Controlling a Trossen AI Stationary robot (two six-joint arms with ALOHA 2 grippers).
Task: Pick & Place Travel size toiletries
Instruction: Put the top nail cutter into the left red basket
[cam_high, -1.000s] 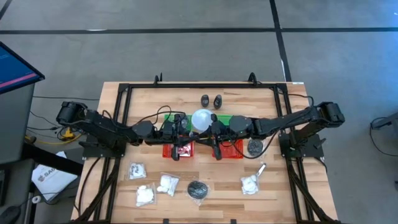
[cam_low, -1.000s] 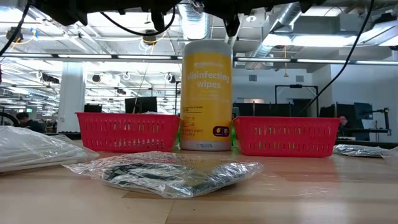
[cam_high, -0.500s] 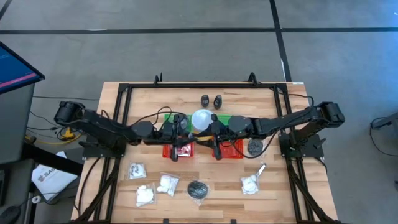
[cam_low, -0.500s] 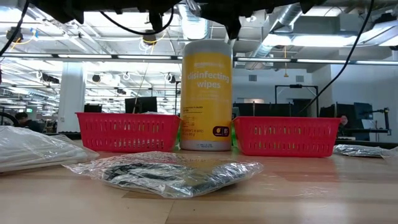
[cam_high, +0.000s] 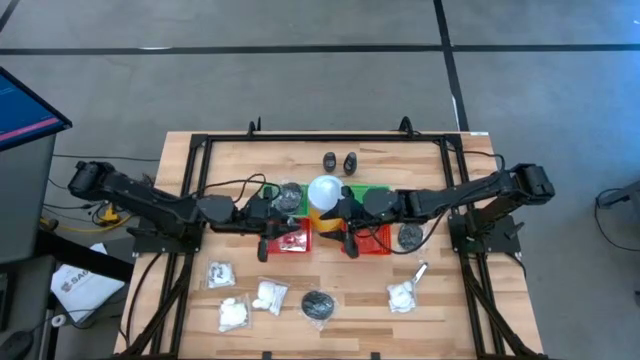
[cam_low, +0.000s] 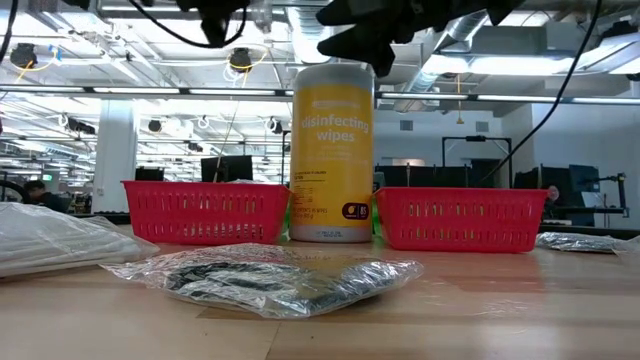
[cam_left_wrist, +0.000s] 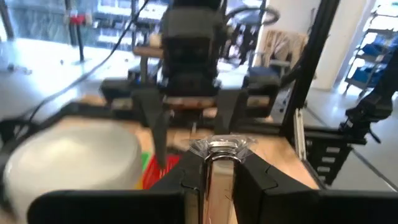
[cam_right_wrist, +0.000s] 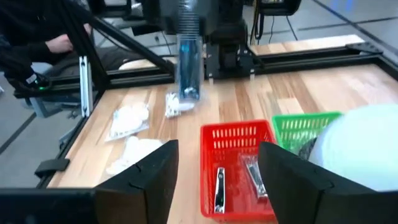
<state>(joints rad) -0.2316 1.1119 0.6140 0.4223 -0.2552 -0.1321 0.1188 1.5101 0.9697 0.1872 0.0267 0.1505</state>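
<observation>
- The left gripper (cam_high: 264, 245) is held over the table's middle, at about 9 o'clock from the yellow wipes canister (cam_low: 332, 152), above the left red tray (cam_high: 290, 240). Its fingers (cam_left_wrist: 189, 177) are clamped on a small silvery tube (cam_left_wrist: 219, 171), which stands upright between them in the left wrist view.
- The right gripper (cam_high: 349, 243) is held at about 3 o'clock from the canister, over the right red tray (cam_high: 372, 240). Its fingers (cam_right_wrist: 149, 177) are spread wide apart, with nothing between them.
- In the right wrist view, two silvery tubes (cam_right_wrist: 219, 183) are seen lying inside a red tray, with a green tray (cam_right_wrist: 298, 127) just beside it.
- Two tiny black bottles (cam_high: 339, 161) stand at 12 o'clock from the canister, near the table's far edge.
- Clear-wrapped white packets (cam_high: 233, 313) lie toward 7 o'clock, near the front edge; another white packet (cam_high: 402, 296) lies toward 5 o'clock, with a silvery tube (cam_high: 420, 271) just beside it.
- One dark grey round pad (cam_high: 318, 304) lies at 6 o'clock in its clear wrap; a second pad (cam_high: 409, 236) lies at 3 o'clock, just beside the right red tray.
</observation>
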